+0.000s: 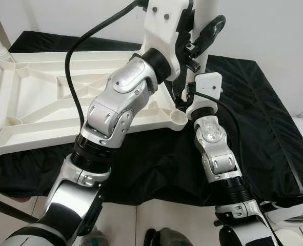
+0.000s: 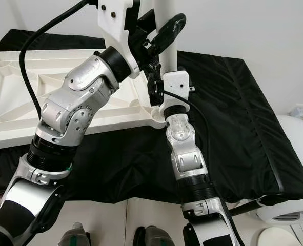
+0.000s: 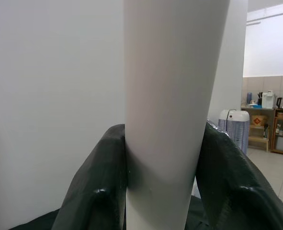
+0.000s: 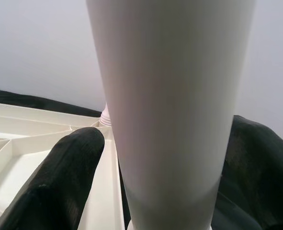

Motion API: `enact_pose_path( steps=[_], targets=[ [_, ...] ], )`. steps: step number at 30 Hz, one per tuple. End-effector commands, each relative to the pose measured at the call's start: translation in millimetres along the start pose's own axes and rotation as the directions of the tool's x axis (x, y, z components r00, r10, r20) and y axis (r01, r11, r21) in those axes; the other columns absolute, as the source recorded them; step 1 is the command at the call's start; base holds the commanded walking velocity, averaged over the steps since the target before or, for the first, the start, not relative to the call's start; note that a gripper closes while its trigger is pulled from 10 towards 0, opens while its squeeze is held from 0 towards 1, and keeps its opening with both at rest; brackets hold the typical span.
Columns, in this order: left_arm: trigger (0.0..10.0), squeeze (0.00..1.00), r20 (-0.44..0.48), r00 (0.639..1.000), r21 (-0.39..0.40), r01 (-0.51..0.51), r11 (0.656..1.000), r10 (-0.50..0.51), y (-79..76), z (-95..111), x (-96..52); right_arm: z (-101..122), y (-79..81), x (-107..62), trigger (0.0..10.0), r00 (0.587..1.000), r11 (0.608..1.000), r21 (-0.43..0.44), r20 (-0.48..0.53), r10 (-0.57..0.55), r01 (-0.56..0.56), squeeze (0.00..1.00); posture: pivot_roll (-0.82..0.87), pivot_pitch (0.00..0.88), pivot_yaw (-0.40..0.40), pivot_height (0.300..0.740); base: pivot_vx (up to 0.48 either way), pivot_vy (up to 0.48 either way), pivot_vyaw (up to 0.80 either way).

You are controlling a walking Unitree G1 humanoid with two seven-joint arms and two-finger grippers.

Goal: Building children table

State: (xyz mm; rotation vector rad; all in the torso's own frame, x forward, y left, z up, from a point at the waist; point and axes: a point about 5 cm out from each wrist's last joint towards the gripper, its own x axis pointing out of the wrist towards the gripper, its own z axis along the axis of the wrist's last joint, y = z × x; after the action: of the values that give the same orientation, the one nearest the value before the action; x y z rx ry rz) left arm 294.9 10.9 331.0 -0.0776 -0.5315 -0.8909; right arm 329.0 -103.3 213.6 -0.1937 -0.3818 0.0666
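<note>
— Table leg [image 3: 170, 110]: where is it held?
— Upright over the tabletop [image 1: 33, 102] corner socket, clamped between left gripper [image 3: 163, 187] fingers; right gripper [image 4: 146, 191] fingers are open around it lower down.

Blocked: upright white leg [image 1: 208, 31] (both arms crowd it) | Blocked: upturned tabletop [image 1: 33, 97] left | Open: black cloth [image 1: 264, 113] right
</note>
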Motion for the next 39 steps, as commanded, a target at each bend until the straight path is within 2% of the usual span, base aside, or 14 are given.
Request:
enact_pose_path(
  steps=[1,8,12,13,17,20,22,23,24,26,27,28,29,39],
  targets=[
    [10.0,0.00,0.029,0.999,0.018,0.019,1.000,-0.019,-6.7,5.7,4.5,3.2,-3.3,1.3,10.0,1.000,1.000,-0.002,0.008,-0.022,0.022,0.00,0.08,0.064,-0.115,0.740,0.000,0.000,0.00],
    [10.0,0.00,0.030,0.999,0.017,0.021,1.000,-0.021,-8.3,4.8,5.7,6.7,-5.5,3.0,10.0,0.999,0.999,-0.006,0.022,-0.048,0.048,0.00,0.07,0.063,-0.115,0.740,0.000,0.000,0.00],
    [10.0,0.00,0.030,0.999,0.019,0.021,1.000,-0.021,-8.5,4.7,6.1,8.8,-6.2,3.6,9.1,0.998,0.998,-0.018,0.032,-0.061,0.062,0.00,0.07,0.062,-0.114,0.740,0.000,0.000,0.00],
    [10.0,0.00,0.031,0.999,0.019,0.021,1.000,-0.021,-8.5,4.7,6.1,9.4,-6.2,3.6,5.4,0.997,0.998,-0.022,0.035,-0.062,0.063,0.00,0.07,0.062,-0.114,0.740,0.000,0.000,0.00],
    [10.0,0.00,0.031,0.999,0.020,0.022,1.000,-0.022,-8.6,4.6,6.3,10.2,-6.3,2.7,4.5,0.997,0.997,-0.033,0.040,-0.070,0.071,0.00,0.07,0.061,-0.114,0.740,0.000,0.000,0.00],
    [10.0,0.00,0.031,0.999,0.020,0.021,1.000,-0.022,-8.4,4.6,6.3,9.9,-6.1,2.2,4.5,0.997,0.997,-0.036,0.038,-0.071,0.072,0.00,0.07,0.061,-0.114,0.740,0.000,0.000,0.00],
    [10.0,0.00,0.032,0.999,0.021,0.020,1.000,-0.021,-7.9,4.8,6.4,9.1,-5.8,1.6,1.8,0.997,0.997,-0.037,0.035,-0.072,0.073,0.00,0.07,0.061,-0.115,0.740,0.000,0.000,0.00],
    [10.0,0.00,0.032,0.999,0.021,0.020,1.000,-0.020,-7.7,4.9,6.4,8.8,-5.7,1.4,1.8,0.997,0.997,-0.037,0.034,-0.073,0.074,0.00,0.07,0.061,-0.115,0.740,0.000,0.000,0.00],
    [10.0,0.00,0.033,0.999,0.023,0.019,1.000,-0.020,-7.5,5.2,6.4,8.4,-5.4,1.2,4.2,0.997,0.996,-0.036,0.031,-0.075,0.076,0.00,0.08,0.058,-0.115,0.740,0.000,0.000,0.00],
    [10.0,0.00,0.034,0.999,0.024,0.018,1.000,-0.019,-7.4,5.5,6.5,8.0,-5.3,1.1,4.2,0.997,0.996,-0.034,0.028,-0.077,0.077,0.00,0.08,0.058,-0.115,0.740,0.000,0.000,0.00],
    [10.0,0.00,0.036,0.999,0.027,0.018,0.999,-0.019,-7.3,5.9,6.6,7.5,-5.2,1.0,7.2,0.997,0.996,-0.034,0.025,-0.080,0.080,0.00,0.08,0.057,-0.116,0.740,0.000,0.000,0.00],
    [10.0,0.00,0.036,0.999,0.027,0.018,0.999,-0.019,-7.3,5.9,6.6,7.5,-5.2,1.0,7.2,0.997,0.996,-0.034,0.025,-0.080,0.080,0.00,0.08,0.057,-0.116,0.740,0.000,0.000,0.00],
    [10.0,0.00,0.036,0.999,0.029,0.018,0.999,-0.019,-7.2,6.2,6.7,7.2,-5.1,0.8,10.0,0.996,0.996,-0.034,0.022,-0.082,0.083,0.00,0.08,0.057,-0.116,0.740,0.000,0.000,0.00],
    [10.0,0.00,0.040,0.999,0.031,0.021,0.999,-0.022,-7.9,7.4,6.9,3.2,-4.4,-0.9,10.0,0.995,0.995,-0.030,-0.001,-0.099,0.098,0.00,0.08,0.052,-0.114,0.740,0.000,0.000,0.00]
  ],
)
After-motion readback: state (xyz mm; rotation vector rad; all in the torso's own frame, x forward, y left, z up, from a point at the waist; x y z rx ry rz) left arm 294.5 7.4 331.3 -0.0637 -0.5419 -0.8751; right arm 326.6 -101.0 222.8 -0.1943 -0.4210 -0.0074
